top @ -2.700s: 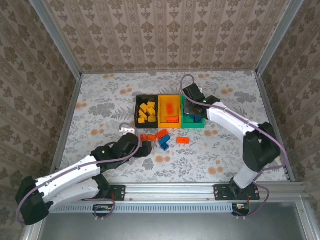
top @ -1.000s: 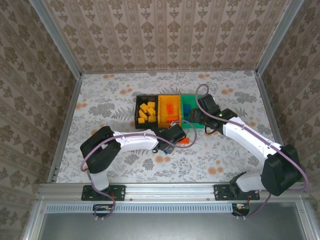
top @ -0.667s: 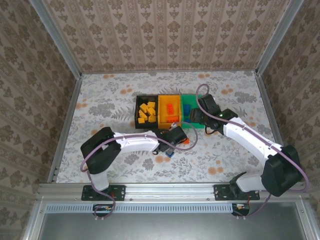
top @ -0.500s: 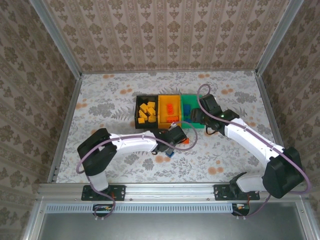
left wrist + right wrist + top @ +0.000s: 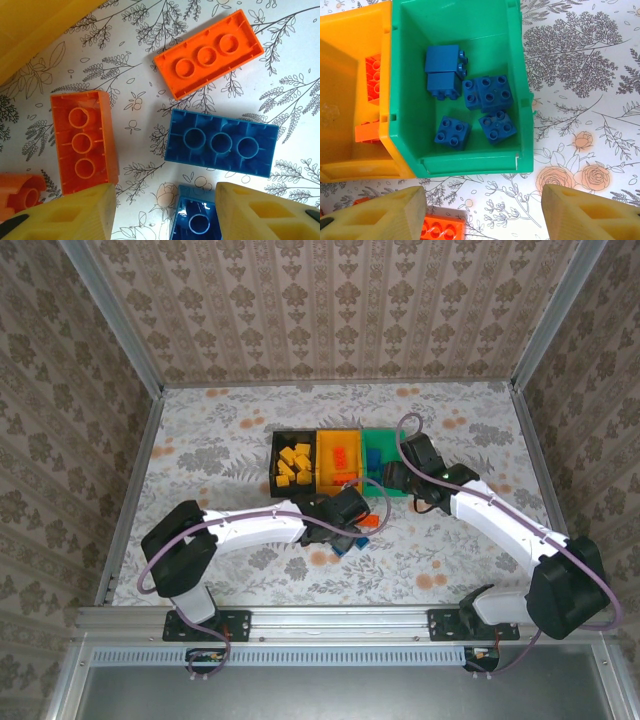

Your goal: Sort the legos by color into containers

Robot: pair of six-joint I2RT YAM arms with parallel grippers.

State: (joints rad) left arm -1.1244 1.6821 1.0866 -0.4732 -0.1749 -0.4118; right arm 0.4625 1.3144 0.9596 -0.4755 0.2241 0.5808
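Observation:
Loose legos lie on the flowered table in front of the containers. In the left wrist view I see two red-orange bricks (image 5: pixel 209 54) (image 5: pixel 84 142) and a blue brick (image 5: pixel 221 142), all underside up. My left gripper (image 5: pixel 165 202) (image 5: pixel 350 523) hovers open over them. A second blue brick (image 5: pixel 197 217) lies between its fingers, close to the right one and apart from the left. My right gripper (image 5: pixel 485 202) (image 5: pixel 393 480) hangs open and empty over the front of the green bin (image 5: pixel 470 165) (image 5: pixel 385 492), which holds several blue bricks (image 5: pixel 487 92). A red-orange brick (image 5: pixel 442 230) lies just before it.
The black bin (image 5: pixel 273 455) holds several yellow bricks (image 5: pixel 293 465). The orange-yellow bin (image 5: pixel 328 455) (image 5: pixel 340 100) between it and the green one holds red-orange bricks (image 5: pixel 372 75). Metal rails and patterned walls enclose the table; open floor lies left and right of the bins.
My left gripper was wide open and is now about half open over the loose bricks, and the left arm's elbow has swung leftward. The right arm has also moved.

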